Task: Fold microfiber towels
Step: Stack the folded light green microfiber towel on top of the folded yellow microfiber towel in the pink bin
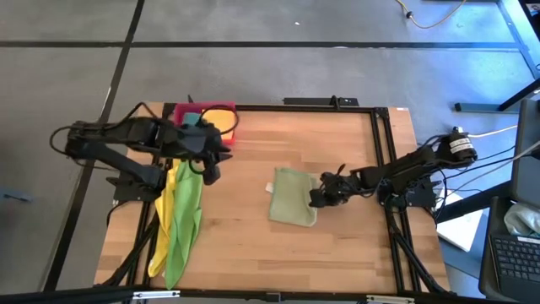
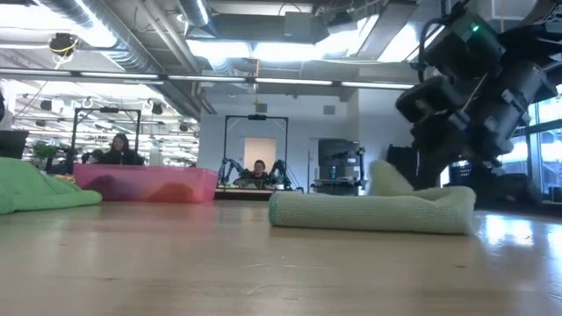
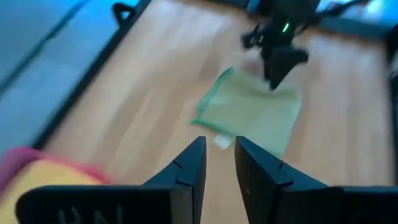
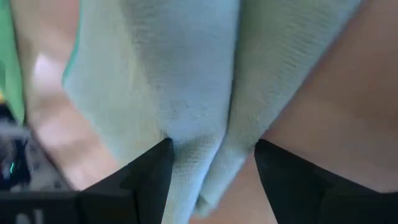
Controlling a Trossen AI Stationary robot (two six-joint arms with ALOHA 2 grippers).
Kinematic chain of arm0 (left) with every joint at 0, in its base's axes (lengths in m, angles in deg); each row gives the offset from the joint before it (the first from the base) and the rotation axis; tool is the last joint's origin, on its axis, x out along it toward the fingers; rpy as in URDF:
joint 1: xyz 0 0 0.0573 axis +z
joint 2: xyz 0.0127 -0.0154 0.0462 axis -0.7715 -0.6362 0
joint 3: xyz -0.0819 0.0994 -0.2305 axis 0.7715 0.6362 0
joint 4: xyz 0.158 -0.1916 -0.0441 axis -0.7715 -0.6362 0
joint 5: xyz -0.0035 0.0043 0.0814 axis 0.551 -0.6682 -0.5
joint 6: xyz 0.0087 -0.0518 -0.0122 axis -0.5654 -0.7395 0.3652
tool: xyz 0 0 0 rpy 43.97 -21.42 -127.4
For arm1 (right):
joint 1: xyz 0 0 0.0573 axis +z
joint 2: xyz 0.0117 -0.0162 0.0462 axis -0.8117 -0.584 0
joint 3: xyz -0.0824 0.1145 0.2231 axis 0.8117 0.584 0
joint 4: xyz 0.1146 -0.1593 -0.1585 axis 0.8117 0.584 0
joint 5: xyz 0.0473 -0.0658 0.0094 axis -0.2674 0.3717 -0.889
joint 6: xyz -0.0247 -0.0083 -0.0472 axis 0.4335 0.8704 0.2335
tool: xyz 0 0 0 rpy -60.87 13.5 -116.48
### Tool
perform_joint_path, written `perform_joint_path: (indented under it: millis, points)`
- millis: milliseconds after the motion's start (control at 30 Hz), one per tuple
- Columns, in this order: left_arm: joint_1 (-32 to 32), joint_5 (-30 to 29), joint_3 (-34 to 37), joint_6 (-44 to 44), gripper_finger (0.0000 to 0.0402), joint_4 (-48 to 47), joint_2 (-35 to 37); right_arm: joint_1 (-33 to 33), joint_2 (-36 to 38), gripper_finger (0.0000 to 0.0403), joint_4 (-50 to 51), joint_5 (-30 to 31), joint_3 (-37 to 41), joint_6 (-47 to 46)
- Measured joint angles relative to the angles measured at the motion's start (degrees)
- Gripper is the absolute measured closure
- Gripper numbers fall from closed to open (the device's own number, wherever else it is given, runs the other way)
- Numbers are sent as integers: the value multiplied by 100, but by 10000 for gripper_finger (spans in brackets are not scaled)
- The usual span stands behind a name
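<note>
**Pale olive towel folded mid-table, right gripper at its edge**

Towels in sight number five. One pale olive-green towel (image 1: 294, 198) lies folded mid-table, its long axis running from the far edge toward the near edge. A yellow towel (image 1: 162, 221) and a bright green towel (image 1: 186, 221) trail in long strips toward the near edge at the left. Another yellow towel (image 1: 217, 115) and a teal towel (image 1: 191, 120) sit in the one pink-red tray (image 1: 231, 133).

The right gripper (image 1: 318, 198) has its fingers spread wide, astride a raised fold at the pale towel's right edge. The left gripper (image 1: 210, 171) hovers beside the tray, fingers slightly parted and holding nothing.
</note>
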Motion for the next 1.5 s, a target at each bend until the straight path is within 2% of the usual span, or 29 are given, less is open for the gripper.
perform_joint_path:
  millis: [133,267,433,533,633,867,1000,1167,1267,1400,1500]
  points:
    - [159,430,1315,-775,324,1714,468,5,321,173,253,-215,0,284]
    - [269,588,2016,-1480,324,2465,445,5,547,173,484,52,4,290]
    - [279,578,2148,-1888,324,2987,286,-20,422,173,898,562,0,193]
    - [279,567,2146,-1938,324,3151,293,-99,200,173,889,555,-4,159]
    - [279,567,2143,-2012,324,3147,302,-215,11,173,111,430,159,148]
    - [266,582,2143,-2230,324,3141,310,-369,-317,174,-866,409,519,-14]
    - [234,683,2143,-2336,324,3139,310,-363,-465,177,-1758,655,822,-15]
    - [222,792,2141,-2349,324,3139,310,-376,-513,206,-1772,1034,843,-81]
    - [222,790,2141,-2306,324,3141,310,-378,-565,234,-1802,1153,829,223]
    - [222,716,2141,-1826,324,3145,310,-381,-595,283,-1728,1522,760,678]
    - [244,388,2137,-1345,324,3148,274,-423,-647,321,-1665,1591,703,957]
